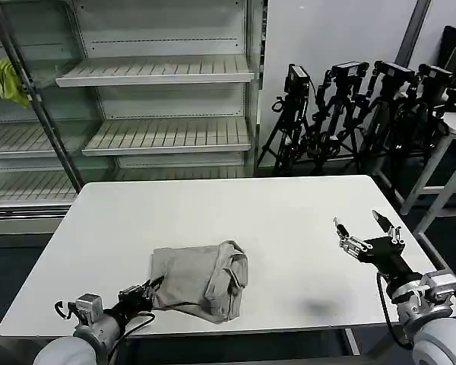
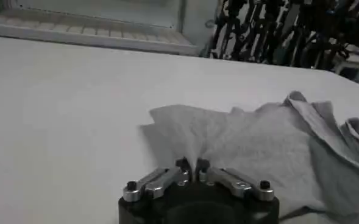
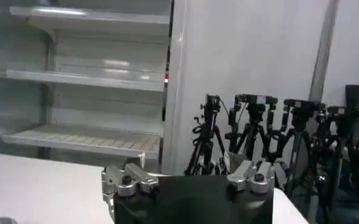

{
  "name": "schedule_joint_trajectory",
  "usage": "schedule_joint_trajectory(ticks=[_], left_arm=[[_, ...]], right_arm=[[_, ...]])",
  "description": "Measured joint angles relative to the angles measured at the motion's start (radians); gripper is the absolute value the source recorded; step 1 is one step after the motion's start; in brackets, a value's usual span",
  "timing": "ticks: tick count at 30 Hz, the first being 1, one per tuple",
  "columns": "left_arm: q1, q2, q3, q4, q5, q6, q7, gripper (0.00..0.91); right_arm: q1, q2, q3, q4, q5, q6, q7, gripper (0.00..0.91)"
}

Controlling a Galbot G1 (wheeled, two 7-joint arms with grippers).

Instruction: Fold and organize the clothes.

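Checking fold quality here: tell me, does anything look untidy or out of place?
The T-shirt lies bunched and rumpled near the table's front edge, not flat. The left claw is shut on its corner; the right claw hovers open, apart.

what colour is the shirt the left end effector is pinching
Light grey, plain where visible. The T-shirt shows best in the head view.

Grey T-shirt (image 1: 201, 280) lies bunched, partly folded.

White table (image 1: 289, 228), empty white shelving (image 1: 159, 72) behind, yellow-green cloth (image 1: 7, 81) hanging left, black tripods (image 1: 349, 114) along grey wall (image 1: 327, 30)
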Motion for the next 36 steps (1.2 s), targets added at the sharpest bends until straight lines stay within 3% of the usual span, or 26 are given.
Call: schedule_joint_trajectory(ticks=[14,36], left_arm=[[0.027,0.054,-0.096,-0.033,-0.034,0.002,-0.01,0.05],[0.158,0.294,-0.536,-0.002,-0.182,0.003,-0.001,0.05]], right_arm=[[0.023,-0.013,-0.011,-0.016,0.004,0.019,-0.007,0.907],[0.054,-0.025,-0.029,-0.03,0.018,0.043,-0.019,0.907]])
